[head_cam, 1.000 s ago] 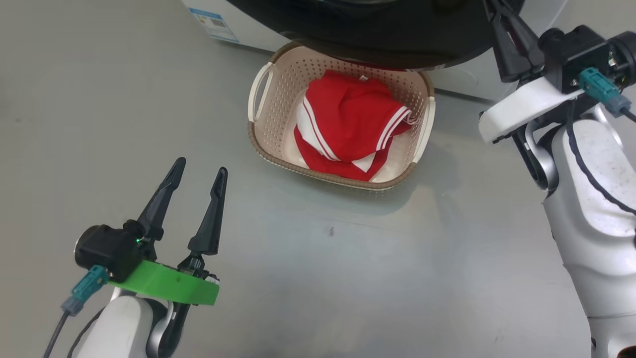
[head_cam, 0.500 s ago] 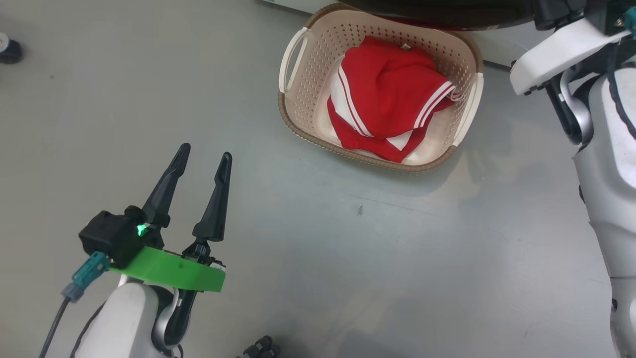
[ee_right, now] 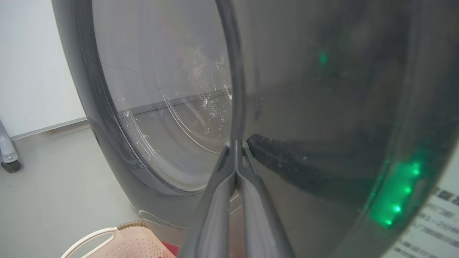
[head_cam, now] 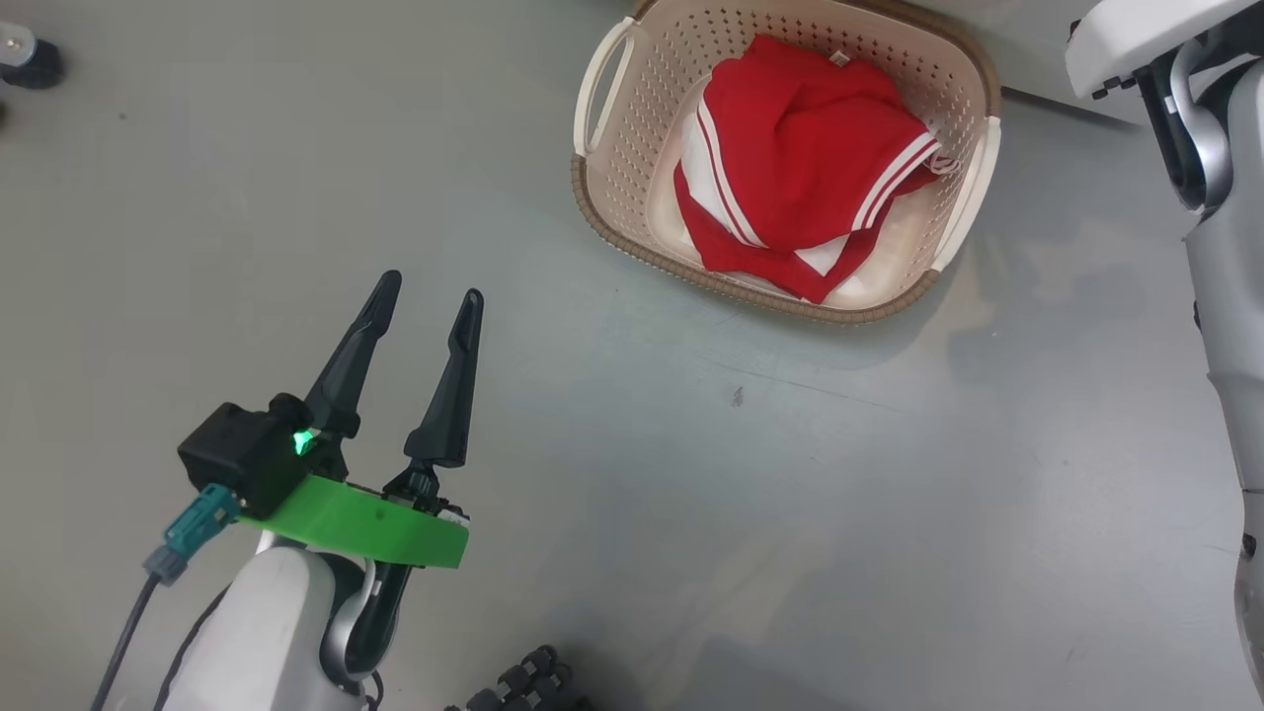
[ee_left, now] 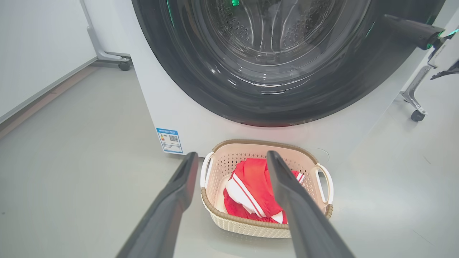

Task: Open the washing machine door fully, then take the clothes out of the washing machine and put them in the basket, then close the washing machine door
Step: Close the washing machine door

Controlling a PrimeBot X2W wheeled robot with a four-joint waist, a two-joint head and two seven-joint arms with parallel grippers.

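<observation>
basket (head_cam: 632,138) rim cropped, clothes (head_cam: 800,148) heaped (count unclear), washing machine door (ee_left: 186,82) cropped

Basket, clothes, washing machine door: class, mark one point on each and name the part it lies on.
basket (head_cam: 632,148): head view, perforated side wall.
clothes (head_cam: 800,138): head view, red fabric at the middle.
washing machine door (ee_left: 272,107): left wrist view, lower black rim.

1. A grey floor (head_cam: 691,513) is spreading beneath the left jaws.
2. A dark speck (head_cam: 737,397) is lying on it, right of them.
3. A black caster (ee_left: 124,65) is standing far ahead-left, a second caster (ee_left: 417,115) ahead-right.
4. A white wall (ee_left: 32,46) is running along their left.
</observation>
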